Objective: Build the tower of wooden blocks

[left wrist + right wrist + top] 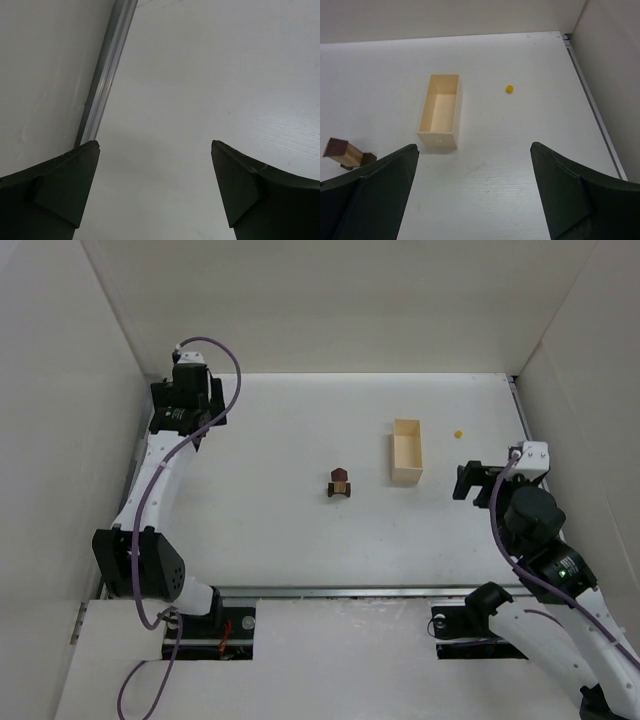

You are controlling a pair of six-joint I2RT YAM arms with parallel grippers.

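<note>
The wood block tower (340, 483) is a tiny stack of brown blocks with a dark reddish-brown top, standing near the table's middle; it also shows at the left edge of the right wrist view (344, 153). My left gripper (186, 412) is open and empty at the far left corner, and its wrist view (155, 150) shows only bare white table between the jaws. My right gripper (470, 482) is open and empty, right of the tower and box; its wrist view (474, 150) shows bare table between the jaws.
A pale cream open box (406, 451) lies right of the tower, also in the right wrist view (440, 110). A tiny yellow bead (458, 432) lies further right (509, 89). White walls enclose the table; a metal rail (102, 85) runs along the left edge.
</note>
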